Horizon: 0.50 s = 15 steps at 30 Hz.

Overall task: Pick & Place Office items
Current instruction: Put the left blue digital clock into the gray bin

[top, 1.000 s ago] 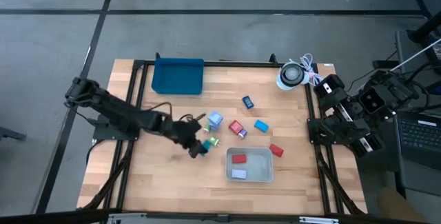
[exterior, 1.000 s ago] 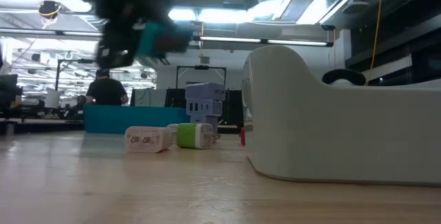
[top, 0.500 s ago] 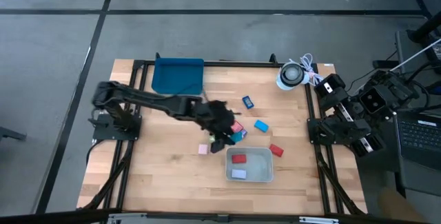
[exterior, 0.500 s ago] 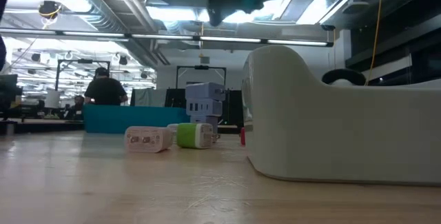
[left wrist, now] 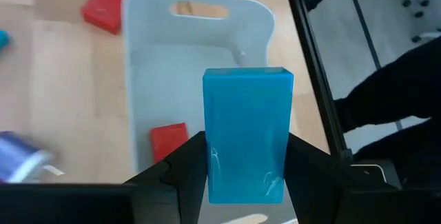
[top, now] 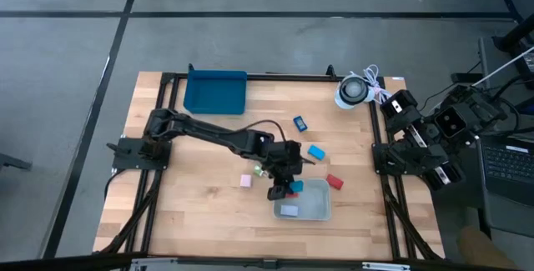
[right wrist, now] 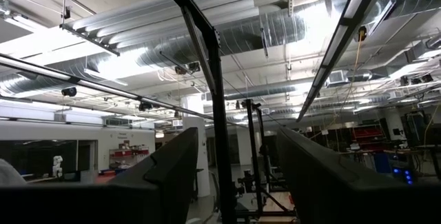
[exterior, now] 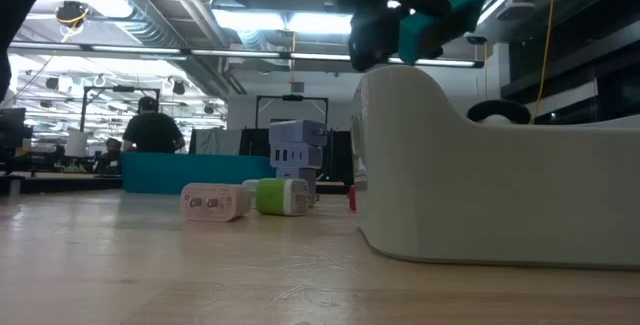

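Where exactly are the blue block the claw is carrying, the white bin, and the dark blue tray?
Light blue block point(left wrist: 247, 131), left wrist view, its top face.
White bin point(left wrist: 207, 41), left wrist view, its bare floor.
Dark blue tray point(top: 215, 92), high view, its centre.

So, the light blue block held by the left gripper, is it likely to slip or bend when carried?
The light blue block looks rigid: its edges stay straight between the left gripper fingers, so bending seems unlikely. Its faces look smooth and glossy, so it could slip under a light grip. With flat sides, it should probably land without rolling in the white bin below.
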{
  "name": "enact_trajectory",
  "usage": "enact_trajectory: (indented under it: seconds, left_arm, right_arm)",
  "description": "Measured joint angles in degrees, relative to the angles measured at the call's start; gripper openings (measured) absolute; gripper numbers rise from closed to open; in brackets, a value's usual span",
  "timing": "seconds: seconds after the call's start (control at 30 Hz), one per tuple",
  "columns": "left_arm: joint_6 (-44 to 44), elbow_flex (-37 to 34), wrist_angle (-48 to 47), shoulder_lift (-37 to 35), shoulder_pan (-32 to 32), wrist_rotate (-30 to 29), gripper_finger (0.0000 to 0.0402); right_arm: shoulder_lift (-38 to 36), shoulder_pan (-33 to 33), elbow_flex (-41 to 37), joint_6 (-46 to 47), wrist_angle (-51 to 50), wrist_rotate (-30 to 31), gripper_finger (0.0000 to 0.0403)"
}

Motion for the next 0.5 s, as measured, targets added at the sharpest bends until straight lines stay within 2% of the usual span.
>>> enact_trajectory:
  seconds: [0.5]
  left_arm:
    - [-0.7, 0.1, 0.0, 0.8, -0.4, 1.4, 0.0166]
  right_arm:
    - [0.0, 0.0, 0.0, 0.3, 0.0, 0.2, 0.0204]
